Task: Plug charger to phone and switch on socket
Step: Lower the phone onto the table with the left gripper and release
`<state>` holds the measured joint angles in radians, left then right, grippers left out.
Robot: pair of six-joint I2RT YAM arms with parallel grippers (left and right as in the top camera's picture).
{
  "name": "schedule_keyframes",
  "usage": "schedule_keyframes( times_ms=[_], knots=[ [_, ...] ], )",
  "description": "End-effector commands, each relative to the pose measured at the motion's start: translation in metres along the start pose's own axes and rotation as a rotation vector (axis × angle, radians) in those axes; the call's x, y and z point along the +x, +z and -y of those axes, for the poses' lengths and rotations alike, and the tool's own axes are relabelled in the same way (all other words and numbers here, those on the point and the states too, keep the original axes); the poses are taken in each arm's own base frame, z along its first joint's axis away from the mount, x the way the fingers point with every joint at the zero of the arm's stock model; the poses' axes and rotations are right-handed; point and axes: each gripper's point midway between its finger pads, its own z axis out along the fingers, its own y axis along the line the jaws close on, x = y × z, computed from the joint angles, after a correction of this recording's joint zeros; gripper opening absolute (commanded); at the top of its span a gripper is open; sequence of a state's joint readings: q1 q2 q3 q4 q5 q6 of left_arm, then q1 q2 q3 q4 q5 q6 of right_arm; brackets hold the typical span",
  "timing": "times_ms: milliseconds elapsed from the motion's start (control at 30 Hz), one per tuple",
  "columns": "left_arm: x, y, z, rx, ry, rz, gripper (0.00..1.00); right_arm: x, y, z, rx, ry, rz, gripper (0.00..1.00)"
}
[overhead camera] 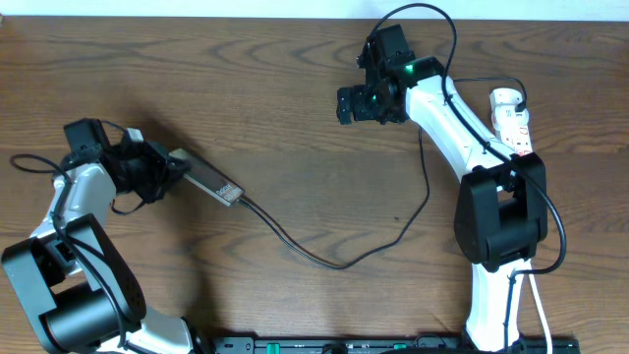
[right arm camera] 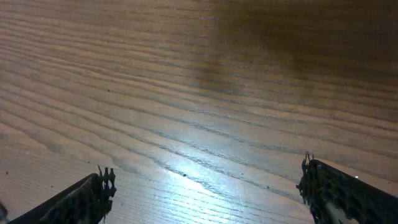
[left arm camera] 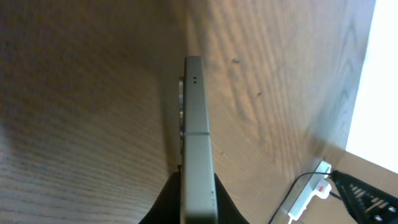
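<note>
We see the left hand (overhead camera: 169,165) pinching the phone (overhead camera: 208,180) at one end, pads pressed on its two flat faces. In the left wrist view the phone (left arm camera: 198,143) shows as a thin edge running away from the fingers. We judge this grip is there to steady the phone and point its free end toward the middle of the tabletop (overhead camera: 275,69), so a plug goes in straight. We cannot tell if the phone is lifted or resting on its lower edge.

At that free end the charger (overhead camera: 334,263) meets the phone. It looks seated, but it is too small to confirm. The cable then runs in a loose loop across the tabletop and climbs toward the right side. It is slack, so we judge there is no pull on the phone. Its far end is lost near the right arm.

The right hand (overhead camera: 356,103) hovers over bare wood, well apart from the phone, with its fingers spread and nothing between them. The right wrist view of the right hand (right arm camera: 205,180) shows only wood grain between the tips. We read it as free for the switch step.

The socket (overhead camera: 511,116) lies at the right side of the tabletop, just beside the right arm's link, red marks up. We cannot tell the switch state. Our judgement is that plugging is done or nearly done and switching on is not yet done. The right hand would need to swing back toward its own side to reach the socket.
</note>
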<state>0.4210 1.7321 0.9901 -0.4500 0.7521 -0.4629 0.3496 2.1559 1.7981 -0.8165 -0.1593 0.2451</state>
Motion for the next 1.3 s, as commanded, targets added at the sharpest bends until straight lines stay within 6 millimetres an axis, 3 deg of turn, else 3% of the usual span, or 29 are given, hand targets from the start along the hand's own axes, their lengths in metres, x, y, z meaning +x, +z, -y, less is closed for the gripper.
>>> schedule_keyframes(
  times_ms=[0, 900, 1000, 1267],
  knots=[
    [0.014, 0.008, -0.01, 0.003, 0.007, -0.024, 0.07, -0.006, -0.002, -0.006, 0.002, -0.001, 0.018, 0.99],
    [0.031, 0.012, -0.023, -0.024, -0.039, -0.072, 0.09, -0.003, -0.002, -0.008, 0.002, -0.004, 0.01, 0.99],
    [0.031, 0.012, -0.023, -0.024, -0.039, -0.072, 0.22, -0.003, -0.002, -0.009, 0.002, -0.006, 0.008, 0.99],
    [0.03, 0.012, -0.023, -0.024, -0.039, -0.071, 0.23, -0.003, -0.002, -0.009, 0.002, -0.006, 0.008, 0.99]
  ],
)
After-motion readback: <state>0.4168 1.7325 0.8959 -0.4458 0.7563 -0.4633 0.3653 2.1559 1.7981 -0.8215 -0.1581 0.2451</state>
